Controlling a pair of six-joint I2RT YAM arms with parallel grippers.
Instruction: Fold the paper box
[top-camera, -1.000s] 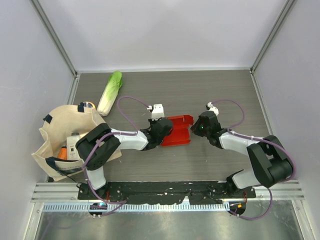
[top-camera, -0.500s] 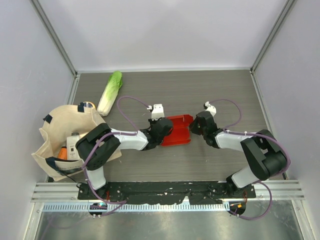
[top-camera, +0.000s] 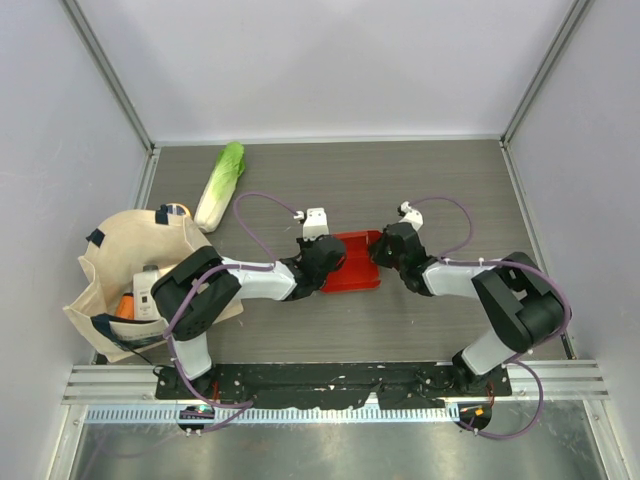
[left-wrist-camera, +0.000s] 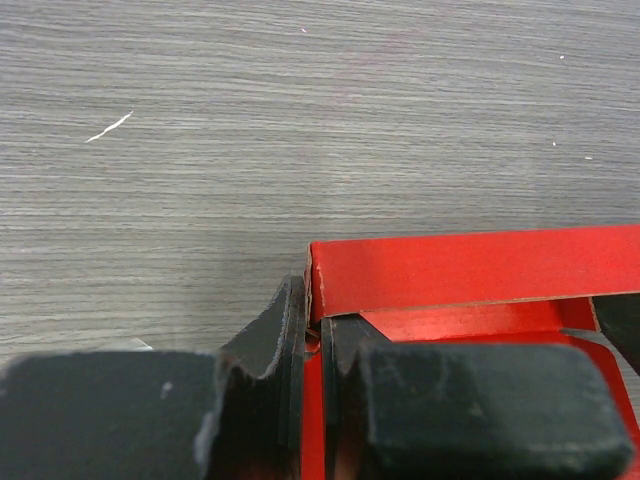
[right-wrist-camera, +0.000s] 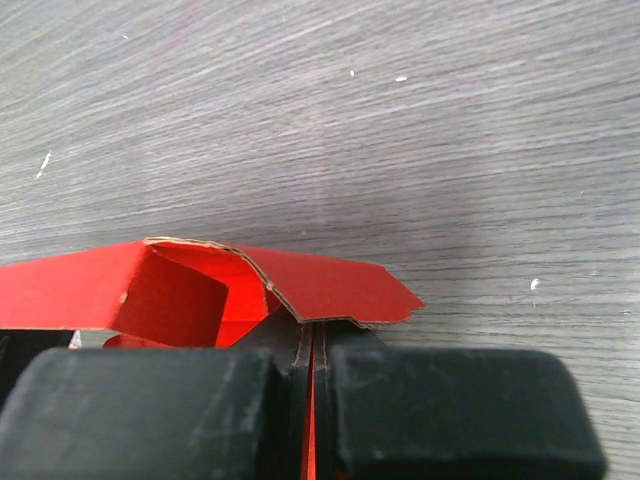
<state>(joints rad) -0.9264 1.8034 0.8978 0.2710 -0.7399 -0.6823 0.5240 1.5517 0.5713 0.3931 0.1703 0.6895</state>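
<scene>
The red paper box (top-camera: 355, 262) lies partly folded at the table's middle, with raised side walls. My left gripper (top-camera: 326, 256) is shut on its left wall; the left wrist view shows the red wall (left-wrist-camera: 470, 272) pinched between my fingertips (left-wrist-camera: 285, 330). My right gripper (top-camera: 381, 250) is shut empty, pushing against the box's right flap; the right wrist view shows a bent red flap (right-wrist-camera: 330, 285) just beyond my fingertips (right-wrist-camera: 335, 345), with nothing pinched between them.
A beige tote bag (top-camera: 125, 275) with items inside sits at the left edge. A napa cabbage (top-camera: 220, 185) lies behind it. An orange-topped object (top-camera: 175, 210) peeks out at the bag's far corner. Grey walls enclose the table on three sides.
My right gripper has moved left onto the box's right edge and pushed against it. The box's right flap is now bent. My left gripper has stayed put.
</scene>
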